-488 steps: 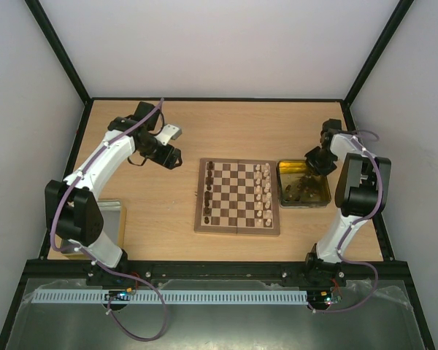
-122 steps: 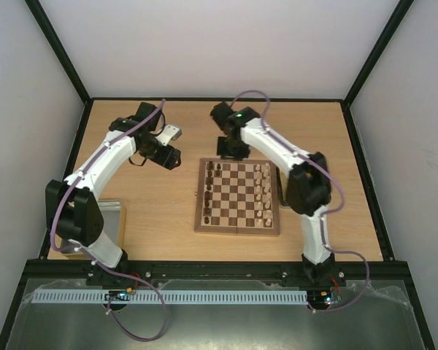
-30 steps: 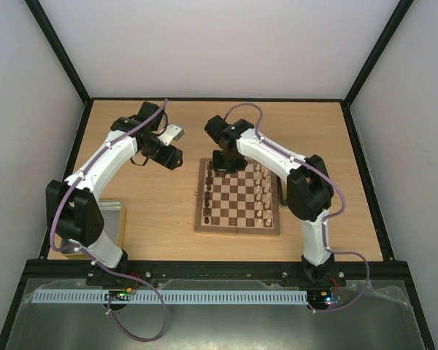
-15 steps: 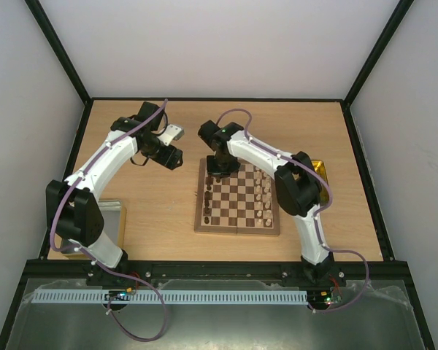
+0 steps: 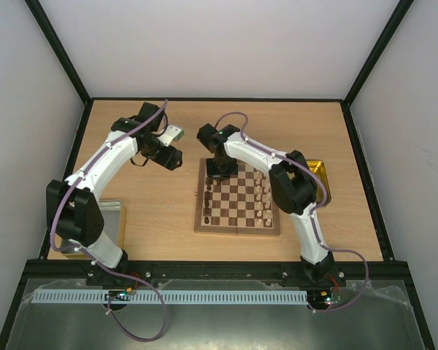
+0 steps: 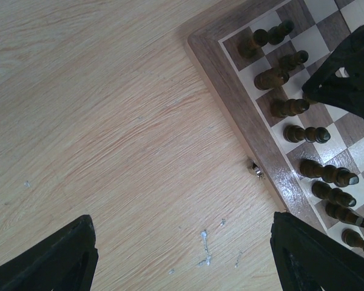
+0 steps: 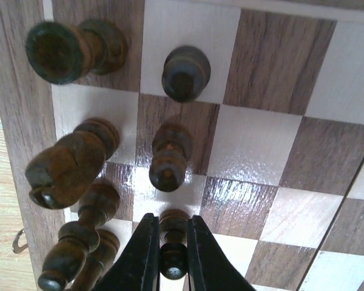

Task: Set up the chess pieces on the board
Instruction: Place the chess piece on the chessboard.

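Overhead, square checkered wooden chessboard (image 5: 237,198) mid-table, right gripper (image 5: 220,170) over its far-left corner, left gripper (image 5: 174,157) off to its left; left wrist — jaws wide apart above pale wooden table (image 6: 109,121); right wrist — jaws clamped on a dark brown wooden pawn (image 7: 172,265) among standing dark chessmen (image 7: 170,159).

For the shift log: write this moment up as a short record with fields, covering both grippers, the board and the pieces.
right gripper: shut on a dark pawn, over the far left corner of the board
pawn touching board: cannot tell
left gripper: open, holding nothing, over the table left of the board
dark pieces: standing along the board's left side
pale pieces: standing along the board's right side
yellow tray: right of the board, partly hidden by the right arm
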